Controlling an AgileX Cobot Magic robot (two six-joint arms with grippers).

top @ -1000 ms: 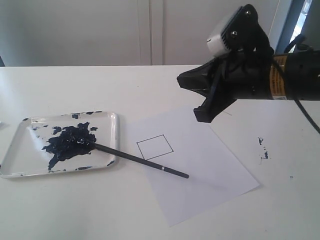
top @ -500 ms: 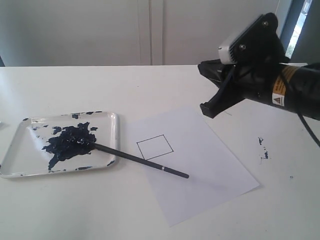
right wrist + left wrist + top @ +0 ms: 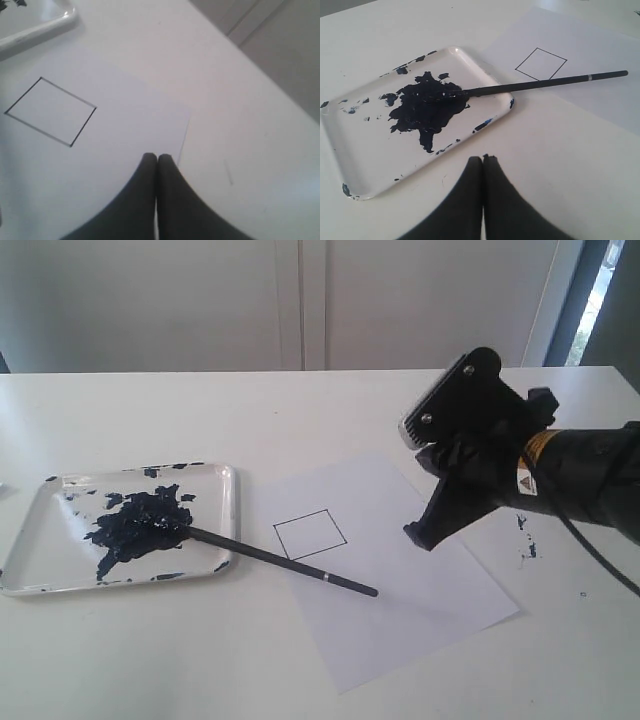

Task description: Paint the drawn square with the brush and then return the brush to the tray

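Note:
The drawn square (image 3: 310, 534) is an unpainted black outline on the white paper sheet (image 3: 400, 580); it shows too as the square (image 3: 541, 63) and the square (image 3: 51, 111). The brush (image 3: 280, 560) lies with its tip in the navy blotch of the tray (image 3: 40, 540) and its handle across the rim onto the paper. In the left wrist view the brush (image 3: 545, 82) crosses the tray (image 3: 360, 165). My right gripper (image 3: 418, 534) hangs shut and empty over the paper's right part; its tips (image 3: 157, 158) are pressed together. My left gripper (image 3: 483, 159) is shut, empty, high above the table.
Dark paint specks (image 3: 526, 538) mark the table right of the paper. A tray corner (image 3: 45, 27) shows in the right wrist view. A pale wall stands behind the table's far edge.
The right arm has come down and swung toward the near side, from above the paper's far corner to well above its right edge. Brush, tray and paper have not moved.

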